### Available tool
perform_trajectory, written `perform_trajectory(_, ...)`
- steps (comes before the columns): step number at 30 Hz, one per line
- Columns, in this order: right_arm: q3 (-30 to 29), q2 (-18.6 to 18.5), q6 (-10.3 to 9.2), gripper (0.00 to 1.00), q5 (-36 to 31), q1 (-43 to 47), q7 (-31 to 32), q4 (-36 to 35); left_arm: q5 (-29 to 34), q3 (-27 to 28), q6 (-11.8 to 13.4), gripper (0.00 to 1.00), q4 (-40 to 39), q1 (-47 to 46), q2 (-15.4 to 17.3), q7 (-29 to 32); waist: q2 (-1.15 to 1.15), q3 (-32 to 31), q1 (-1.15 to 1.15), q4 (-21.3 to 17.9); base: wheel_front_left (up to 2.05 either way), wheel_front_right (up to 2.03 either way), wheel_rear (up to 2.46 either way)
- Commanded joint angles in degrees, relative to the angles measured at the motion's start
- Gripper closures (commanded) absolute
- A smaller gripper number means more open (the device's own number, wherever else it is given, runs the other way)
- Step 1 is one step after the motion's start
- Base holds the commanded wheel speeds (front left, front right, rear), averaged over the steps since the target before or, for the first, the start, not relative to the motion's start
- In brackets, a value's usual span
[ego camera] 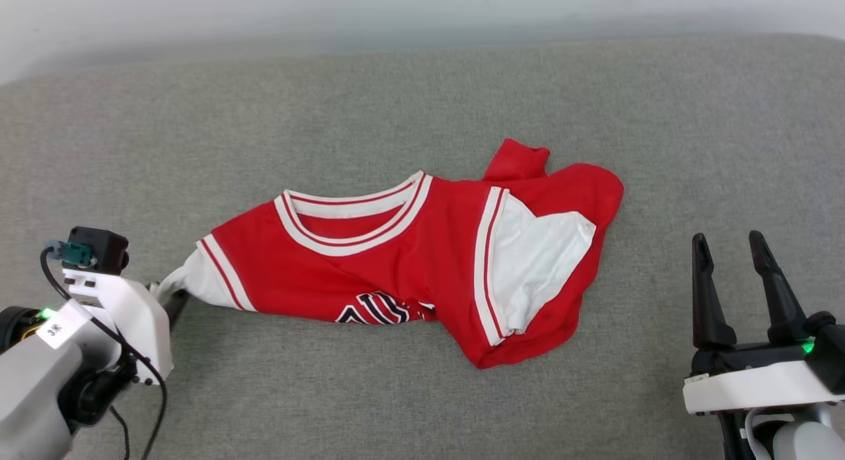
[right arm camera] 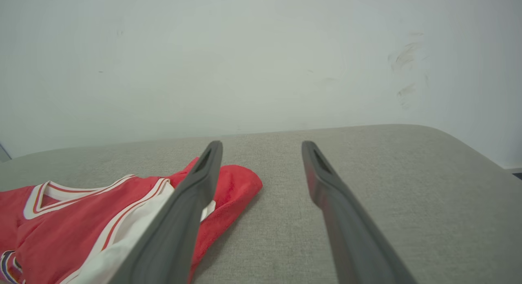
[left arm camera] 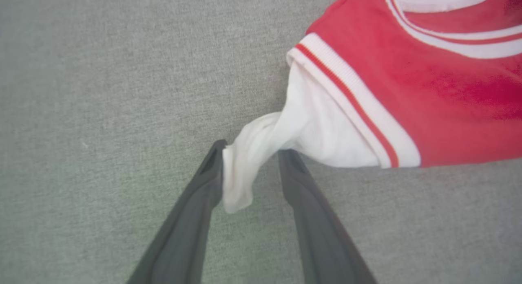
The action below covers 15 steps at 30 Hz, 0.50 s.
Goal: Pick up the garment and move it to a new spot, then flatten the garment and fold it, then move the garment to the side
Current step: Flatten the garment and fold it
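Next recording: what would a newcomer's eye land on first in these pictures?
The red garment lies rumpled midway across the grey cushion, striped collar showing and one white sleeve flipped over its body toward the robot's right. At lower left, the left gripper has the other sleeve bunched between its parted fingers. The right gripper stands open at lower right, clear of the cloth.

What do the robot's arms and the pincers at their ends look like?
Both the left arm and right arm end in two long, dark grey, tapering jaws, with white casing behind and a small green light. The left forearm is pale grey, with a looping black cable, a white sticker and a little black box on top.
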Motion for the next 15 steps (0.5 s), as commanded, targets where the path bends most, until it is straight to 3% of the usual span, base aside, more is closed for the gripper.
perform_trajectory(1,-0.4,0.03,-0.04,0.0,-0.69,0.69,-0.11,-0.26,0.76,0.37,0.49,0.0,0.18,0.06,-0.66,-1.86,0.0,-1.28,0.0,0.62,0.0,0.0,0.0)
perform_trajectory(8,-2.82,0.04,-0.04,0.0,-3.39,0.73,-0.11,-1.85,4.32,1.7,5.22,0.0,-2.6,2.39,-3.2,-13.02,0.0,-5.4,0.0,2.72,0.0,0.0,0.0)
perform_trajectory(15,-3.36,-1.35,-0.03,0.0,-6.02,-3.35,-0.1,-3.87,8.27,4.5,13.73,0.0,-9.19,6.18,-4.56,-21.95,0.0,-7.51,0.0,4.19,0.0,0.0,0.0)
